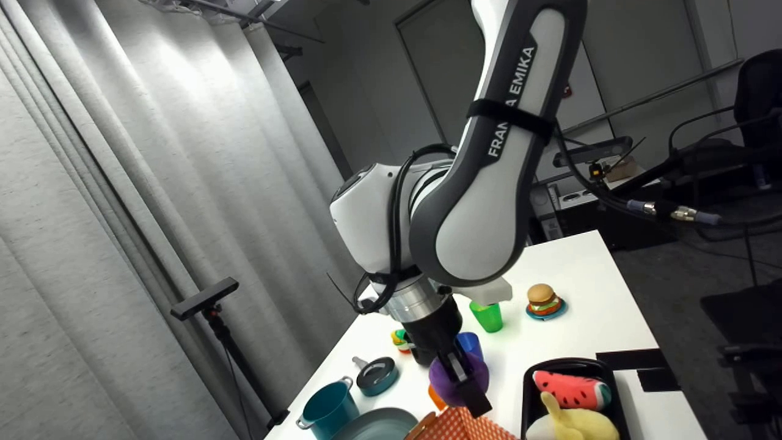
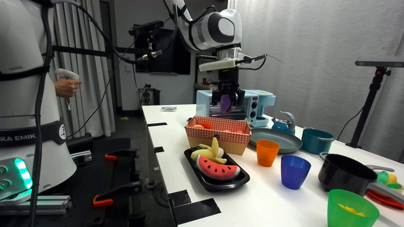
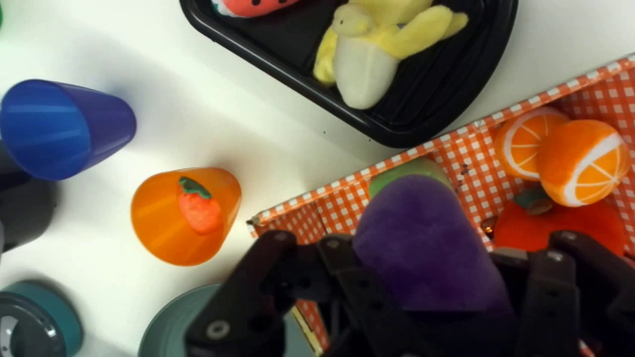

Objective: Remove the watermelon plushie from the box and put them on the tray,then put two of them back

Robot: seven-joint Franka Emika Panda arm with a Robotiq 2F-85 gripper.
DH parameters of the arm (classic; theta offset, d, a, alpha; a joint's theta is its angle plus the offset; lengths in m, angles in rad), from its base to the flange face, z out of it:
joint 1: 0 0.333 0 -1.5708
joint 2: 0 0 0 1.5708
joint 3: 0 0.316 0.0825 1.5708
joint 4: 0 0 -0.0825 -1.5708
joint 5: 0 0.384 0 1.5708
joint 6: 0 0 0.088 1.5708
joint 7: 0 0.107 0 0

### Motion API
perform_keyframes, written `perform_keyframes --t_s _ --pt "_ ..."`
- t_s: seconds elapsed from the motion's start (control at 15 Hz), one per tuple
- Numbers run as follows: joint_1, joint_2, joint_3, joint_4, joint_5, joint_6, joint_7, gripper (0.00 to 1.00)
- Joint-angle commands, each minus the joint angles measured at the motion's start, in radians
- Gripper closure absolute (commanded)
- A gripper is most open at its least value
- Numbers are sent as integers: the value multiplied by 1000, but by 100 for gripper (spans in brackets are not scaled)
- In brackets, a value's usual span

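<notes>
A robot gripper (image 2: 228,99) pinched a rounded purple plush toy (image 3: 426,248) above a box (image 2: 217,143) on a white desk (image 2: 268,201).

The velvety toy was squeezed from both sides. The flared box, checked red and white above slats, held round orange-fruit plushies (image 3: 580,153). Near the desk's black-taped edge sat a glossy, round-cornered black tray (image 2: 228,185). The watermelon plushie (image 2: 217,169), a curved red wedge with black seeds, lay toward the tray's end farther from the box; a floppy yellow banana plushie (image 2: 206,154) lay at the nearer end.
</notes>
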Motion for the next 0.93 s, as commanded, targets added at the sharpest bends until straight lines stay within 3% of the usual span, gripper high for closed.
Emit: perform_keyframes --t_s 0.0,0.87 --pt "0 -52 -36 -24 -64 -25 80 100" --pt "-7 -58 -56 -24 -12 -57 206 100"
